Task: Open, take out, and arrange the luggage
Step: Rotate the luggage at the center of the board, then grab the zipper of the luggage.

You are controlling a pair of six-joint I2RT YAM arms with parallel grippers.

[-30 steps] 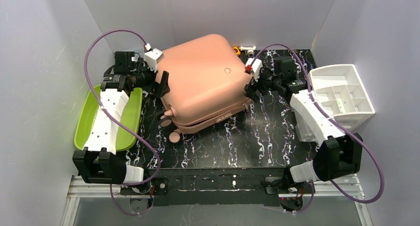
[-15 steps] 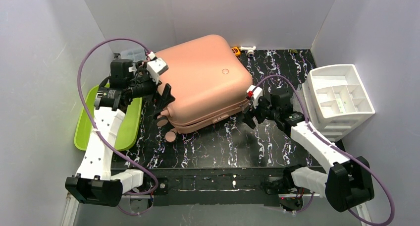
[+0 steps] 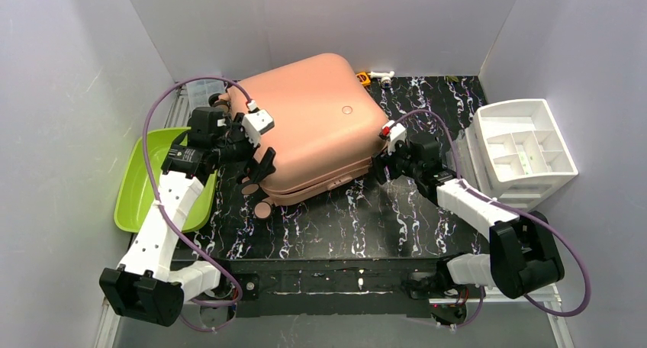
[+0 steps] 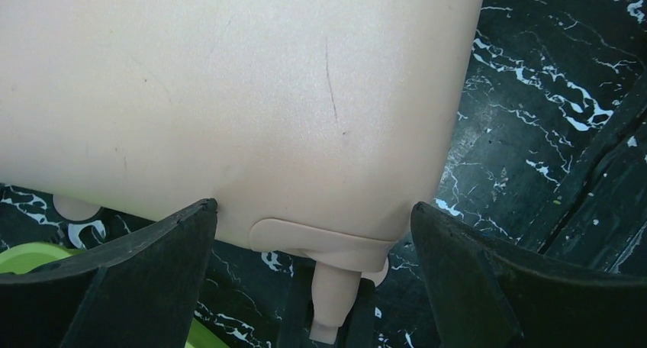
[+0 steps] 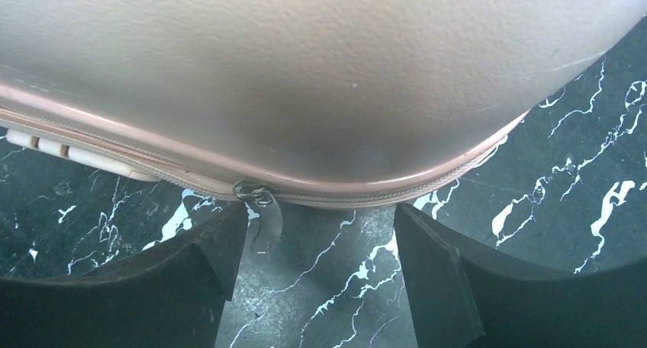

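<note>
The luggage (image 3: 313, 123) is a salmon-pink hard-shell suitcase lying flat and partly unzipped at the back middle of the marbled table. My left gripper (image 3: 264, 165) stands open at its near-left corner, beside the wheels (image 3: 263, 209). In the left wrist view the fingers (image 4: 152, 264) straddle a wheel mount (image 4: 328, 245) without touching it. My right gripper (image 3: 379, 169) sits low at the near-right corner. It is open (image 5: 320, 214), with only the zipper pull and table between the fingers. The clear zipper pull (image 5: 265, 222) hangs from the zip (image 5: 458, 180), just beside the left finger (image 5: 191, 272).
A lime-green tray (image 3: 141, 184) lies left of the luggage, partly under my left arm. A white compartment organizer (image 3: 526, 146) stands at the right. Small toys (image 3: 378, 76) and a clear box (image 3: 200, 87) lie along the back wall. Grey walls close in three sides.
My left gripper slid forward along the luggage's left side to the wheel corner. My right gripper dropped to the near-right corner by the zipper pull, and its jaws narrowed somewhat.
</note>
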